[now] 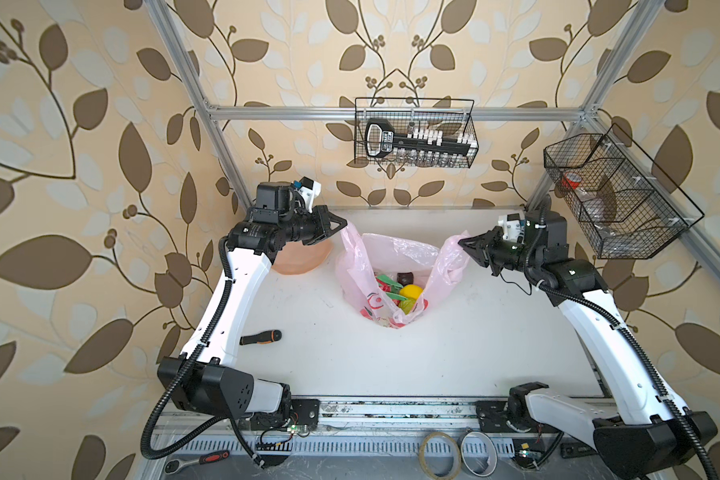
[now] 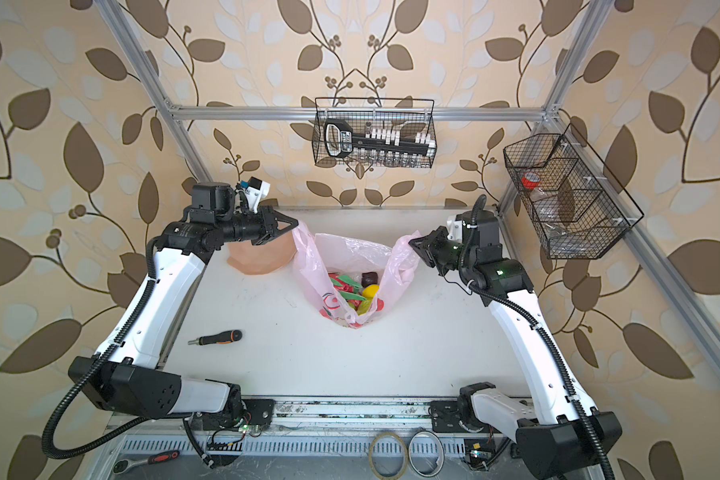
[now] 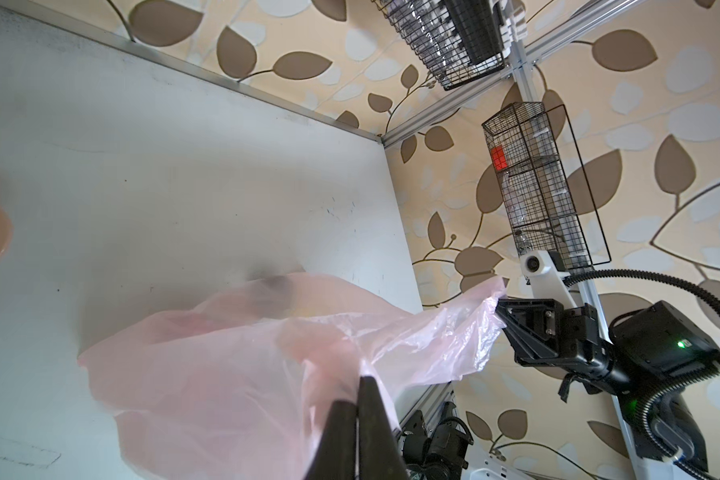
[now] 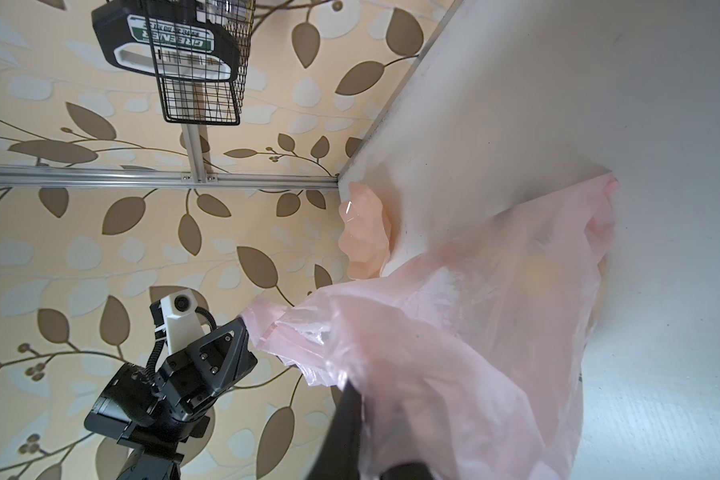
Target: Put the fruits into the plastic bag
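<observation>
The pale-pink plastic bag stands open on the white table, stretched between my two grippers by its handles. Inside lie the fruits: a yellow lemon, a dark purple round one, a magenta and green dragon fruit and a green one. My left gripper pinches the left handle, its jaws almost together. At the right handle, my right gripper grips the film, which drapes over its fingers in the right wrist view.
A peach-pink petal-edged dish sits under the left forearm, beside the bag. A black and orange screwdriver lies at the front left. Wire baskets hang on the back rail and the right rail. Tape rolls lie below the table's front edge.
</observation>
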Available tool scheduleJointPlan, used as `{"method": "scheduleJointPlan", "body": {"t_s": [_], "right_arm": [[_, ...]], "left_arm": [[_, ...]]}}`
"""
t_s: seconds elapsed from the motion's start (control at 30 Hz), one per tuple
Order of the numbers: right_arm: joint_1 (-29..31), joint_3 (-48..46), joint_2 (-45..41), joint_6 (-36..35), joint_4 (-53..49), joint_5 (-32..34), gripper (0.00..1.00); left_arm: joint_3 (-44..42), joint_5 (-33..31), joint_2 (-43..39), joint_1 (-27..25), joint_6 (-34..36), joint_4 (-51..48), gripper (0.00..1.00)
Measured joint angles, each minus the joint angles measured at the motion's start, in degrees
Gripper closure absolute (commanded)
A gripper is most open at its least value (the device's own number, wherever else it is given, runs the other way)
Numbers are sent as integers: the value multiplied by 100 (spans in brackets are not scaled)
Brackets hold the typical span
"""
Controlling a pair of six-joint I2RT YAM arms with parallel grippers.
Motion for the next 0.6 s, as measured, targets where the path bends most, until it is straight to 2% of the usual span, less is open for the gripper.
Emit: {"method": "scheduleJointPlan", "body": {"t_s": [0.03,0.1,0.23,0.33,0.6], "right_arm": [[0,2,-4,2,13,-20,63],[-15,2,-4,-66,0,-61,54],[-162,2,-37,-243,-79,-131,43],[-417,7,-153,-487,-223,-155,36],[-1244,529,-372,-1663,-1327,284,19]], "left_arm": [[-70,4,-92,0,2,63,51],[-173,48,-293,0,-9,203,35],[-339,120,-743,2,-107,459,17],[-407,-92,-1082,7,-105,448,2],[-431,-1287,-1604,240,-17,-46,1]]}}
